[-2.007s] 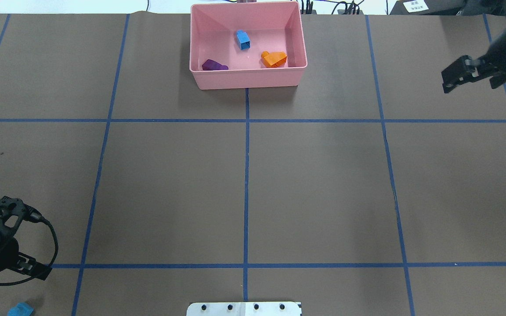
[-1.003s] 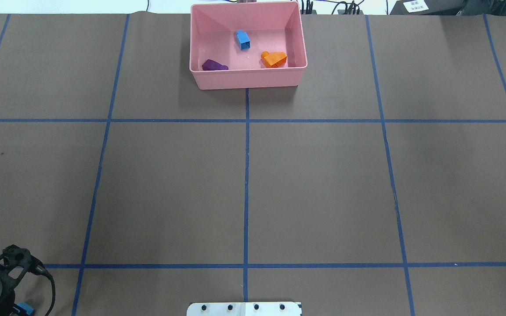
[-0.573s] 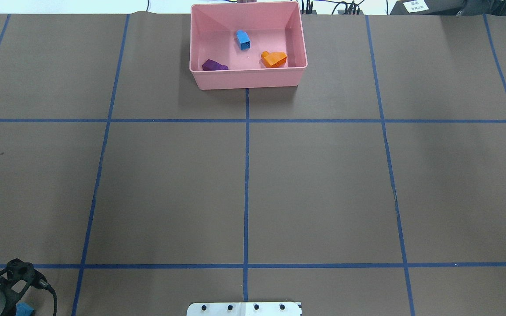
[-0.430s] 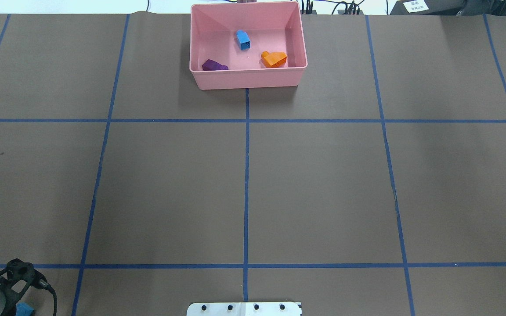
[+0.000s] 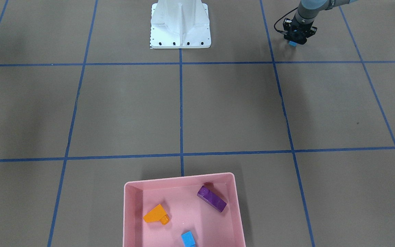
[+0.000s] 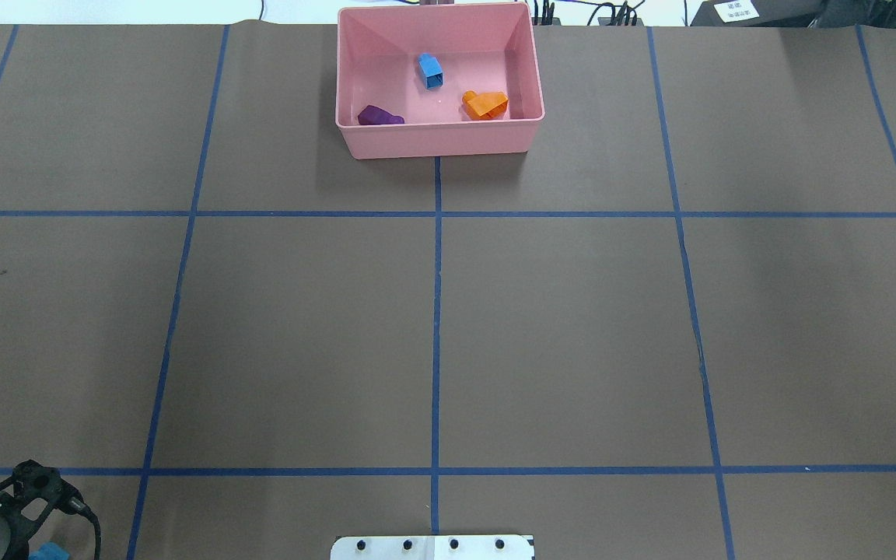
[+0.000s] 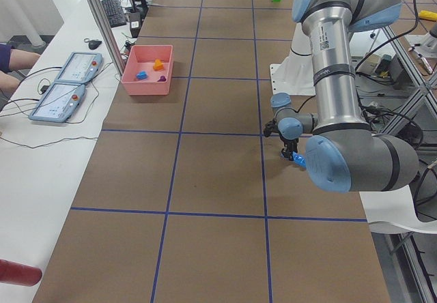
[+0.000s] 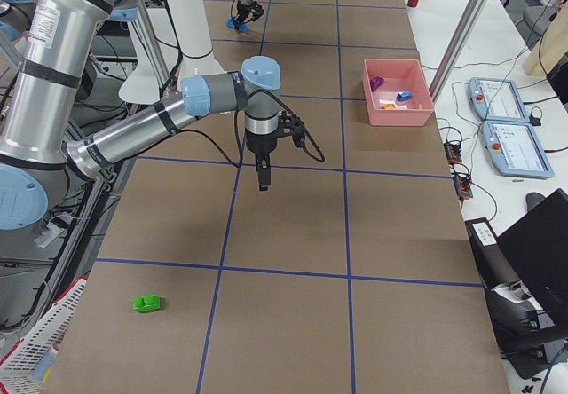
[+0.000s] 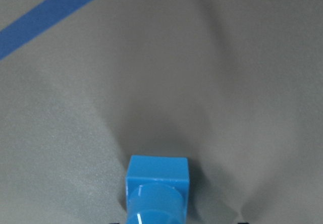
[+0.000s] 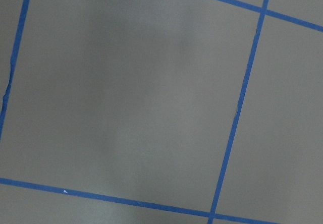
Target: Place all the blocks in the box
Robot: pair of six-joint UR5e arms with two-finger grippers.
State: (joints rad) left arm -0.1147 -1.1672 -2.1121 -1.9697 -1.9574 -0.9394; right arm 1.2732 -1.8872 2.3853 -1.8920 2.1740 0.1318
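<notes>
The pink box (image 6: pixel 440 144) stands at the far middle of the table. In it lie a purple block (image 6: pixel 379 117), a small blue block (image 6: pixel 431 70) and an orange sloped block (image 6: pixel 485 105). Another blue block (image 9: pixel 157 191) lies on the table at the near left corner. My left gripper (image 5: pixel 294 40) is low over it, and its jaws look open on either side of it. A green block (image 8: pixel 146 303) lies alone near the table's right end. My right gripper (image 8: pixel 262 181) hangs over bare table, pointing down; it is open.
The white metal base (image 5: pixel 180 24) stands at the near middle edge. Blue tape lines grid the brown table. Operator tablets (image 7: pixel 68 84) lie on the side bench beyond the box.
The right arm has left the overhead view. My left gripper has come back and down over the blue block at the near left corner. The block has shifted slightly.
</notes>
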